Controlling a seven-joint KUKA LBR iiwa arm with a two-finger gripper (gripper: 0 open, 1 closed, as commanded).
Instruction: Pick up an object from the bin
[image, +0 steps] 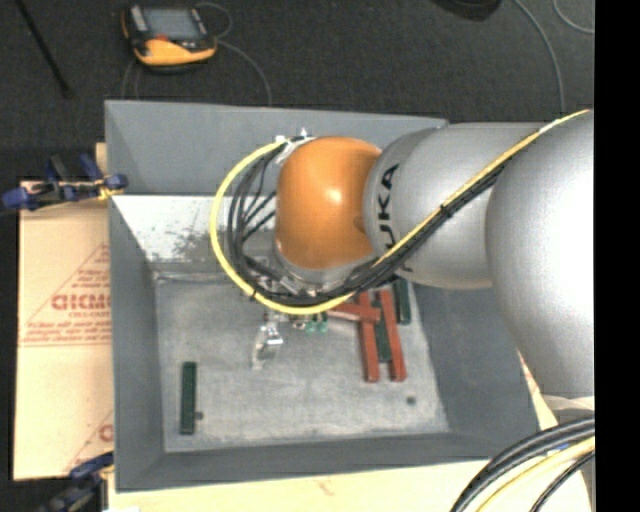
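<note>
Under the orange cover (325, 205), mid-bin: gripper (268, 342) mostly hidden, only a pale metal tip showing above bare floor. Spread or pressed together, cannot tell. Nearest: red sticks (382, 350), long flat bars lying crossed just right of the tip, upper ends cut off by the arm (480, 210). Small green bit (316, 325) between them, too small to identify. Dark green stick (187, 397) lies alone at the lower left of the bin (135, 330), well apart.

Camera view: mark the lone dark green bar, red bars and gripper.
lone dark green bar (187, 397): camera view, its middle.
red bars (368, 348): camera view, middle of one.
gripper (267, 344): camera view, its lower tip.
</note>
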